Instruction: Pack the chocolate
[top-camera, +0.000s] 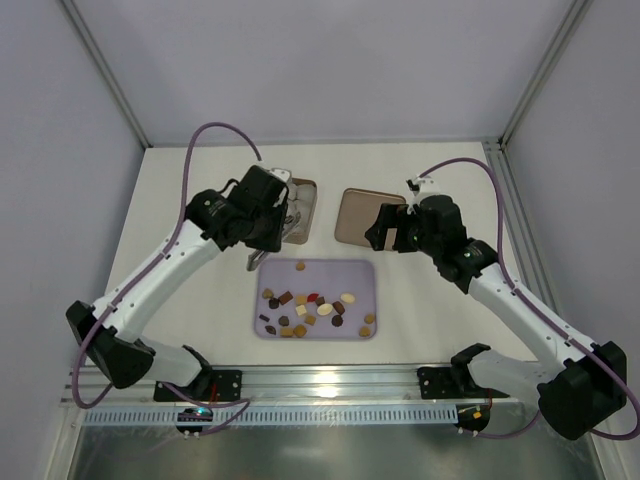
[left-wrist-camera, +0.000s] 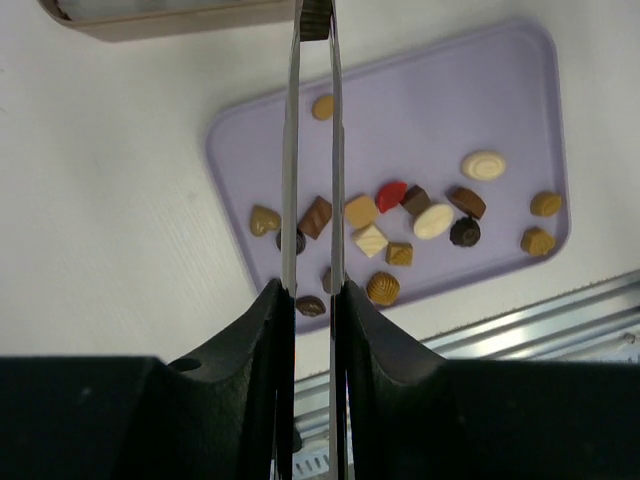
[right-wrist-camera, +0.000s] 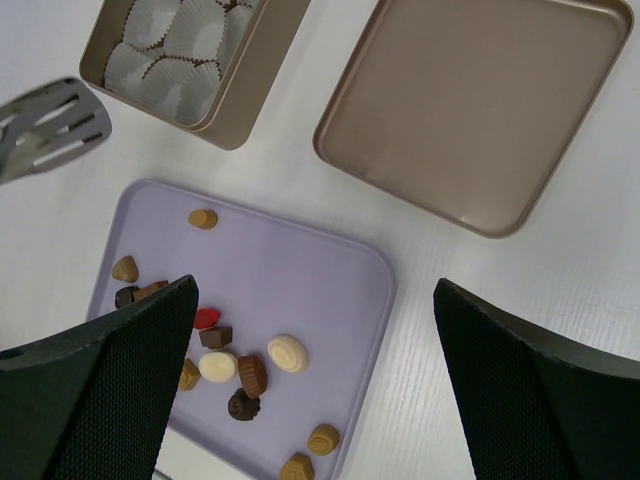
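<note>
Closest to the lens, clamped the black left claw (left-wrist-camera: 312, 290) on slim steel tongs (left-wrist-camera: 312, 150), jaws drawn nearly together against the two blades. Pointed the tong tips out over the white counter (left-wrist-camera: 120, 200), between the open brown square tin (right-wrist-camera: 258, 85) and the far left corner of the flat lavender plastic tray (left-wrist-camera: 480, 90). Showed a small dark shape between the tips in the left wrist view; could not tell whether that was a piece. Held the right claw (right-wrist-camera: 312, 290) spread wide and empty beyond the tray, near the flat brown tin lid (right-wrist-camera: 480, 110) lying apart on the counter.

Judged the packing barely begun. Found the chocolate (left-wrist-camera: 433, 221), small brown, caramel and cream pieces and one red, scattered loose on the tray, under the left claw and mostly to one side of the blades. Saw none touching the tips, with a lone caramel piece near the tray's far edge closest to them. Found the white pleated paper cups (right-wrist-camera: 170, 40) in view unfilled. Reckoned nearly every piece yet to be carried across, then the lid fitted.
</note>
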